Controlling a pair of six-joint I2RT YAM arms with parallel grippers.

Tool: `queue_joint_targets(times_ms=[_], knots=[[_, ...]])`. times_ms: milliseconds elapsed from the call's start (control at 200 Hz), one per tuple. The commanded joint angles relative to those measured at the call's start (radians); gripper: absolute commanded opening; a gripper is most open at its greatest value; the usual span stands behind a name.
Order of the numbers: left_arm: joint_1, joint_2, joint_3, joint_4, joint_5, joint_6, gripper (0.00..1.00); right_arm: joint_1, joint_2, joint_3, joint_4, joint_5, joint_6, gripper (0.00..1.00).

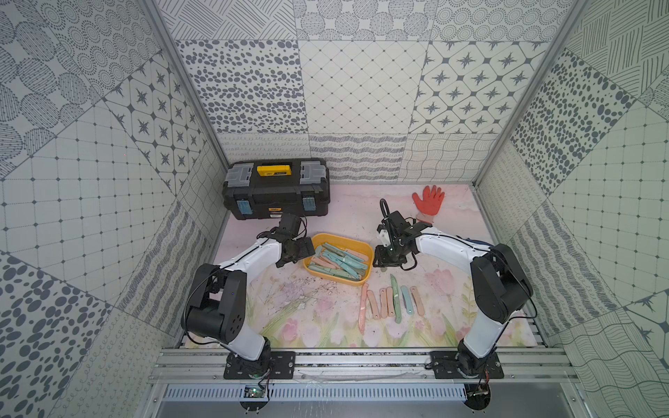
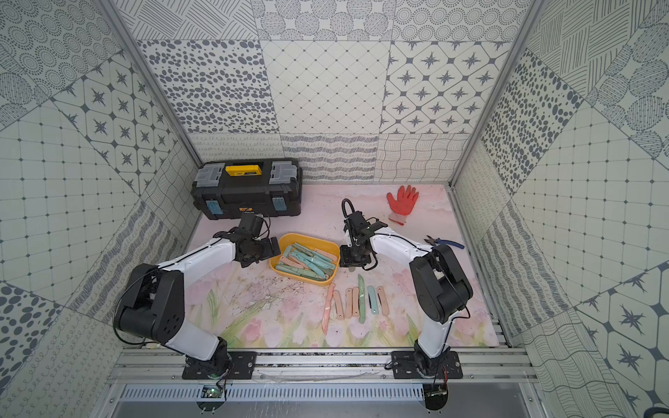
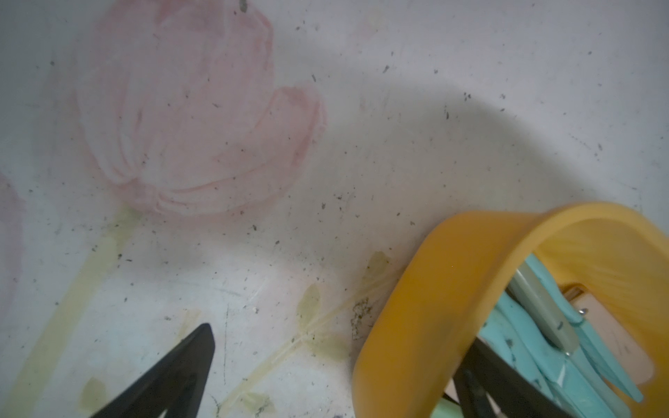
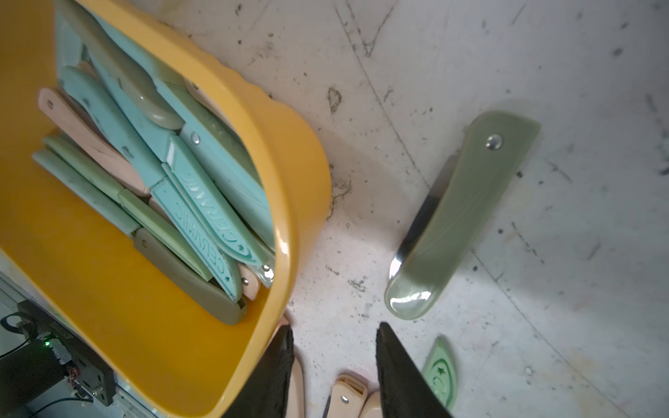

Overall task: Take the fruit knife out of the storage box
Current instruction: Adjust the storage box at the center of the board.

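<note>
Right gripper [image 4: 333, 338] hangs part-open and empty, left gripper [image 3: 340, 362] gapes astride the storage box's [image 4: 304, 173] left wall; fruit knives [image 4: 202, 188] judged light, stiff, slick: grip mid-handle.

Toolbox [image 1: 277, 188]: black, yellow handle, lid shut, back left against wall.
Glove [image 1: 428, 201]: orange-red, flat, back right.
Pliers [image 2: 443, 241]: blue-handled, by right wall.
Mat [image 1: 307, 318]: pink tulip print, dirt-specked.
</note>
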Motion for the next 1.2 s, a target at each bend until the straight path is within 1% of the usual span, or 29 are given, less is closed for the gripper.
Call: queue_joint_targets(times_ms=[0,250,565,640,810,875,925,1016,1056,1161,1196], knots=[[0.003,0.011,0.007,-0.017,-0.013,-0.002,0.99,-0.005,0.029,0.063,0.020,0.007,-0.011,0.41],[0.002,0.004,0.003,-0.022,-0.017,0.001,0.99,-0.017,0.094,0.175,0.020,-0.003,-0.019,0.41],[0.002,0.003,0.005,-0.028,-0.016,-0.007,0.99,-0.032,0.148,0.252,0.043,-0.043,-0.030,0.42],[0.001,-0.030,-0.010,-0.028,-0.045,-0.022,0.99,-0.036,0.157,0.275,0.036,-0.035,-0.032,0.42],[0.030,-0.184,-0.088,0.026,-0.086,-0.071,0.99,-0.044,0.131,0.254,0.055,-0.021,-0.024,0.44],[0.052,-0.199,-0.095,0.018,-0.077,-0.078,0.98,-0.045,0.118,0.245,0.063,-0.024,-0.024,0.44],[0.056,-0.183,-0.075,-0.011,-0.061,-0.067,0.94,-0.046,0.111,0.245,0.061,-0.019,-0.025,0.44],[0.056,-0.157,-0.061,-0.013,0.033,-0.051,0.88,-0.052,0.100,0.243,0.057,-0.019,-0.024,0.44],[0.054,-0.150,-0.060,-0.019,0.054,-0.045,0.88,-0.055,0.094,0.238,0.058,-0.021,-0.022,0.44],[0.052,-0.119,-0.046,-0.067,0.051,-0.014,0.87,-0.062,0.080,0.220,0.070,-0.022,-0.017,0.44],[0.050,-0.107,-0.044,-0.065,0.067,-0.014,0.87,-0.063,0.080,0.215,0.074,-0.024,-0.015,0.44]])
